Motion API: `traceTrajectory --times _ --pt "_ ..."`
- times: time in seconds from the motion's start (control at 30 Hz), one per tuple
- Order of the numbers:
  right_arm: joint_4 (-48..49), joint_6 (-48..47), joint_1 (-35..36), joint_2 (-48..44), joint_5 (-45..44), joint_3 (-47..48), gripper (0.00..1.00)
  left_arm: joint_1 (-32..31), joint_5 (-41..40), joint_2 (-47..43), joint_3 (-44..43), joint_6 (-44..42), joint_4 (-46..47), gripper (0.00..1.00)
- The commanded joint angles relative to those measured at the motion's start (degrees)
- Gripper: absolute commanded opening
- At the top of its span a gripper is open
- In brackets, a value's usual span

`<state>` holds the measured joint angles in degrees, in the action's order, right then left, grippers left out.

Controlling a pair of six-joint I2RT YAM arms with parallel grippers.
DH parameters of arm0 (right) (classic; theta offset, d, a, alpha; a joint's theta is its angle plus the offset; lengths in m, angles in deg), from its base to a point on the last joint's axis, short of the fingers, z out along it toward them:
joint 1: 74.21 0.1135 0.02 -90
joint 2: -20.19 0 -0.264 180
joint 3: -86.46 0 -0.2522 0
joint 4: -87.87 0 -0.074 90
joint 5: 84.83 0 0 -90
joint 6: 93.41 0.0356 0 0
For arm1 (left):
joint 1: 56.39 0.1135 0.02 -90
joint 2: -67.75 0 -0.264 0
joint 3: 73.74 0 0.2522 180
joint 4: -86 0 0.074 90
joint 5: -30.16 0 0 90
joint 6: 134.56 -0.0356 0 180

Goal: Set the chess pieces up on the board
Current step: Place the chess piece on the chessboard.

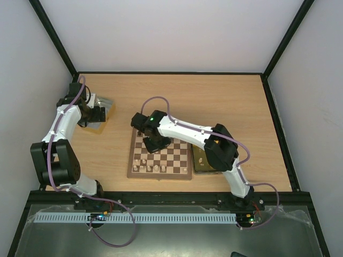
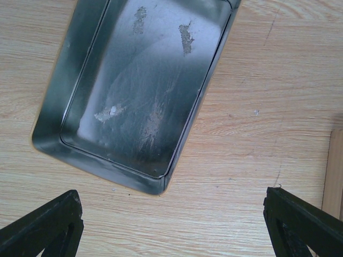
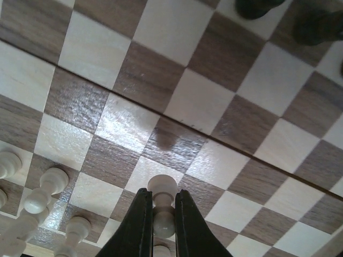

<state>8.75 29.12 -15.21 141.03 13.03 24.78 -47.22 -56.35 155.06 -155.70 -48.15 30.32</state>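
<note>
Right gripper (image 3: 162,208) pinches a cream pawn (image 3: 162,186) over the board (image 3: 187,101). Next: lower upright onto its square, release. Left gripper (image 2: 171,214) spread wide near silver tray (image 2: 51,134).

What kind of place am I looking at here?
Most likely a robotics test cell, not a home: two robot arms bolted to a wooden table, plain white panels in a black frame closing it in.

One board (image 1: 174,155), one silver tray (image 2: 134,96), one gold tray (image 1: 199,163). One cream piece (image 3: 162,201) between the right fingers (image 3: 136,230), at least four more cream pieces (image 3: 45,187) left of them.
</note>
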Motion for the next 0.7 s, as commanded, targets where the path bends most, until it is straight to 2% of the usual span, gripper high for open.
traceTrajectory --times 0.0,0.67 --pt "-2.1 -1.2 1.9 1.7 0.2 1.7 0.02 -0.2 0.1 -1.7 -0.7 0.3 -0.8 0.92" --pt "-3.2 -2.3 4.9 5.4 1.2 4.9 0.02 -0.2 0.1 -2.4 -0.1 0.4 -0.5 0.93"
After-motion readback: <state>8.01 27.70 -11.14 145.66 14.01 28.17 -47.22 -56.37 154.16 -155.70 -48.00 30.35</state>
